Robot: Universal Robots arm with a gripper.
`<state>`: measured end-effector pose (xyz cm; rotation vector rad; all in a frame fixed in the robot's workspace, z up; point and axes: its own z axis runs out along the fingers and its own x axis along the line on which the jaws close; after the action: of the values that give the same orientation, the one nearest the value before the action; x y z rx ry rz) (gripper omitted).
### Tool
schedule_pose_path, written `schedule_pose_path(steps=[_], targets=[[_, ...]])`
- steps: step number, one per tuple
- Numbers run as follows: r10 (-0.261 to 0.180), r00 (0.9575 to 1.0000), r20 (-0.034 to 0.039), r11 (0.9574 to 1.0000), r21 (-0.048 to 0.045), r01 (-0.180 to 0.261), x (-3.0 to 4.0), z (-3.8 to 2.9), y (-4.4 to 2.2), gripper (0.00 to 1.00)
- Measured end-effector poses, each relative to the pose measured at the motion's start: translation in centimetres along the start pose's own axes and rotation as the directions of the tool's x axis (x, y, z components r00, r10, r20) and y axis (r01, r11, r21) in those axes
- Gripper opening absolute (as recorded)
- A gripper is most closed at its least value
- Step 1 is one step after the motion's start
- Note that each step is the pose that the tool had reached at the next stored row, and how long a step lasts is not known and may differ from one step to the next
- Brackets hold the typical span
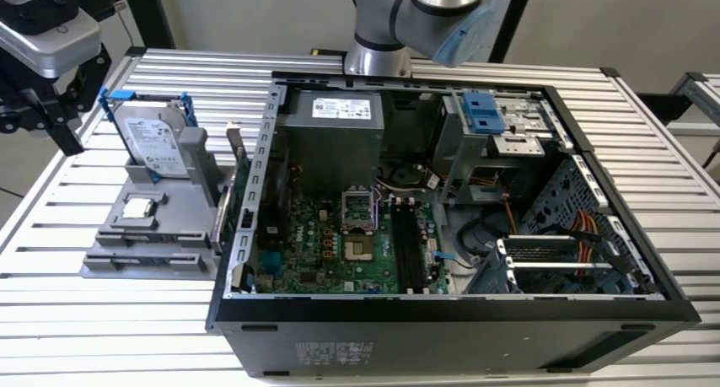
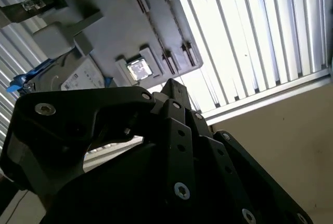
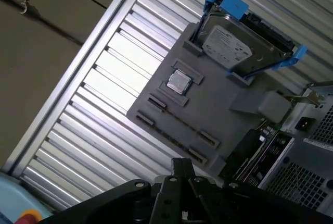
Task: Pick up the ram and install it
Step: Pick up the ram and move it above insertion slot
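The gripper (image 1: 51,117) hangs well apart from the gray holder (image 1: 147,227), off to the exterior view's left of it. It is pressed together. The ram (image 1: 239,178) stands on edge in the long slots on the holder.

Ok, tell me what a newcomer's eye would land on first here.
The open computer case sits mid-table in the exterior view, its green motherboard bare inside. At that view's left, a grey holder carries a blue-framed silver hard drive standing upright, with a small square chip lying flat on it. The black gripper hangs at the exterior view's left edge, beside the hard drive.
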<state>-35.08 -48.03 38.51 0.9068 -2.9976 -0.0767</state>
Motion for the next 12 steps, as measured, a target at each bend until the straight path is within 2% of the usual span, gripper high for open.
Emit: schedule_pose_path(steps=[6, 12], targets=[[-0.02, 0.9998, -0.0015, 0.9998, 0.0004, 0.02, 0.0, -0.01, 0.0, 0.0], [-0.091, 0.9958, -0.0049, 0.9958, 0.0001, 0.091, 0.0, 0.0, 0.0, 0.0]])
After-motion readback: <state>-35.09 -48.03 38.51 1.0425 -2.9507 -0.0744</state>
